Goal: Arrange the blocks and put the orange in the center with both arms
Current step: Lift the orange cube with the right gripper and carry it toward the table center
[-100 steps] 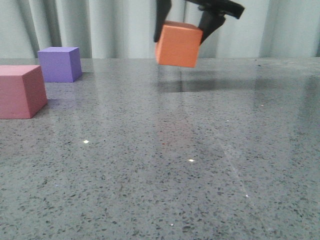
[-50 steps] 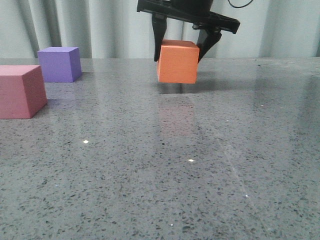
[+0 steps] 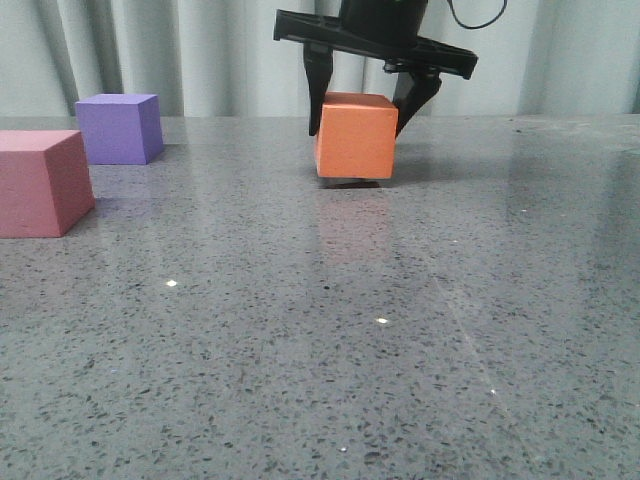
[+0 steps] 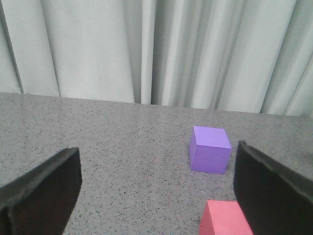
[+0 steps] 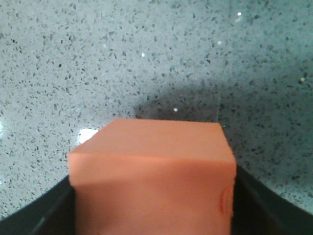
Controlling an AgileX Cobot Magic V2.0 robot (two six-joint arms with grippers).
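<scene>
Right hand (image 3: 362, 100) gripping orange cube (image 3: 356, 136), speckled grey table (image 3: 320, 330), pale curtains (image 3: 180, 50)

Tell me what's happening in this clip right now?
The right hand grips the orange cube from both sides, holding it at or just above the table, mid-table. The left hand is open and holds nothing; the purple cube and the pink cube sit apart at the left side, untouched.

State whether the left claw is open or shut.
Open: the left claw's two dark fingers stand far apart, nothing between them.
</scene>
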